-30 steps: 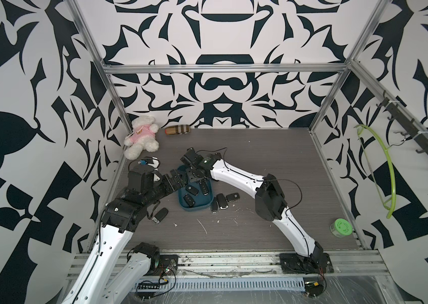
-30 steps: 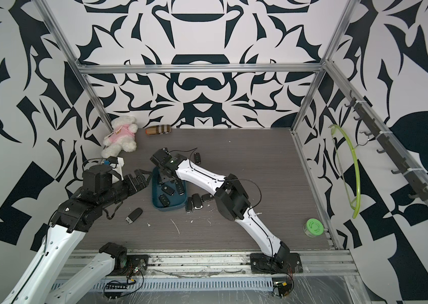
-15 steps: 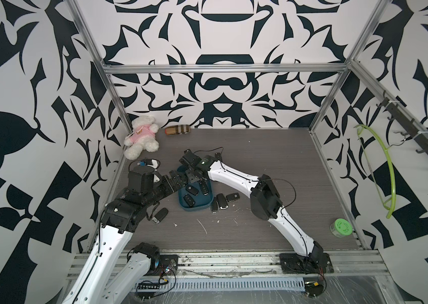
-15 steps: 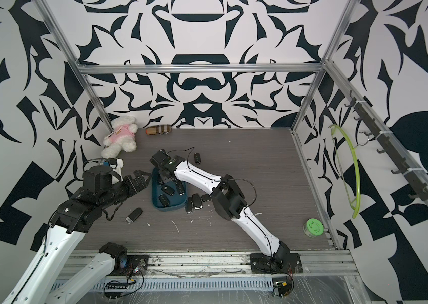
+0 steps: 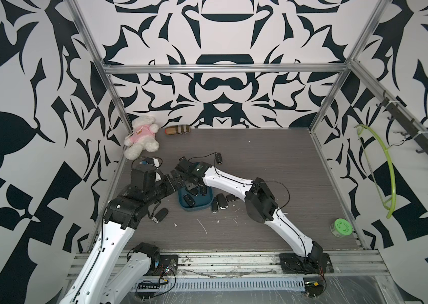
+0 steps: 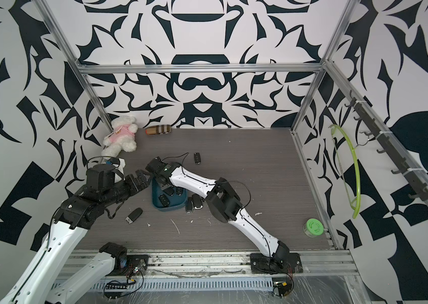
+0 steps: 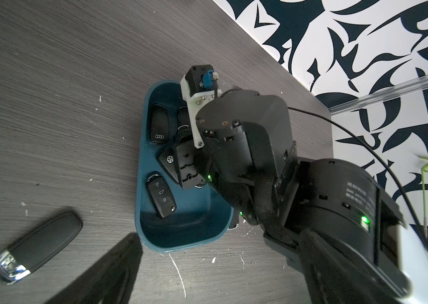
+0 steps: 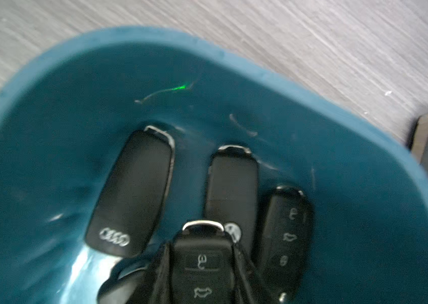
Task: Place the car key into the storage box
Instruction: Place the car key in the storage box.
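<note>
While right pincer (image 8: 202, 279) pinches a black car key (image 8: 203, 250) over the teal storage box (image 8: 49, 92), left pincer (image 5: 178, 180) gapes.

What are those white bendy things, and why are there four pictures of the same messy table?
They are two robot arms, each ending in a two-finger gripper. Two pictures come from two cameras high above, looking down. The other two come from little cameras on the arms' wrists.

The right gripper is shut on a black car key and holds it over the dark teal storage box. Other keys already lie in the box, one of them an Audi key. The left gripper is open, holding nothing, next to the box.

More keys lie on the grey table, like this loose key. At the back sit a white teddy bear in pink and a plaid pouch. A round green tub stands near the front.
</note>
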`<state>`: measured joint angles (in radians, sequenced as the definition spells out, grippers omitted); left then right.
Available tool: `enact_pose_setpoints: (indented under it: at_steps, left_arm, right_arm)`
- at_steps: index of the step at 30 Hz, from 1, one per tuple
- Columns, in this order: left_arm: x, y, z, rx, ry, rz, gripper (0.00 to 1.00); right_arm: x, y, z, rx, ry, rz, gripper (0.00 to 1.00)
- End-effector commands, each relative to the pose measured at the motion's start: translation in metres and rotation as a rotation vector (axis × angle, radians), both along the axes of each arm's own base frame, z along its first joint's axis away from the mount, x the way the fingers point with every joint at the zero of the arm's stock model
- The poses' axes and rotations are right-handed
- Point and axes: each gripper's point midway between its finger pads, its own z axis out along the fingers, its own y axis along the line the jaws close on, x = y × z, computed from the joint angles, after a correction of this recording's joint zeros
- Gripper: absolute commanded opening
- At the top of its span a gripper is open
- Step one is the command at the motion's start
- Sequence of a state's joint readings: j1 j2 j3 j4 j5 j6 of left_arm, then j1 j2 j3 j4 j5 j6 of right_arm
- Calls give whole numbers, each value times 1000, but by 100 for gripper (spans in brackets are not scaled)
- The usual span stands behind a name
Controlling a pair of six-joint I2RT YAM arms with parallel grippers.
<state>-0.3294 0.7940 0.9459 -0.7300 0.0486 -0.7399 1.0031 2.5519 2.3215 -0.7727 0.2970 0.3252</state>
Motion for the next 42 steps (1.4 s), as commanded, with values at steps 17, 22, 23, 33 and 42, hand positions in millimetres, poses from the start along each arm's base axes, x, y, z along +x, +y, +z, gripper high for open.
enact_pose_setpoints:
  at_steps: [17,22,23,33,42]
  left_arm:
    - [-2,0,1,-4,-10,-6,99]
    - [-2,1,1,-4,-13,-3,99]
    - [-2,1,1,-4,-14,-4,99]
    - [0,-1,8,0,-31,-18,99]
    - [17,-18,23,-61,-80,-62,99]
  right_arm:
    - [-9,9,31,47,-34,-1,47]
    - [-9,14,44,88,-38,1,54]
    - [-9,15,49,99,-40,-2,55]
    - [11,-18,110,227,-65,-117,73]
    - [42,-76,138,270,-106,-268,95]
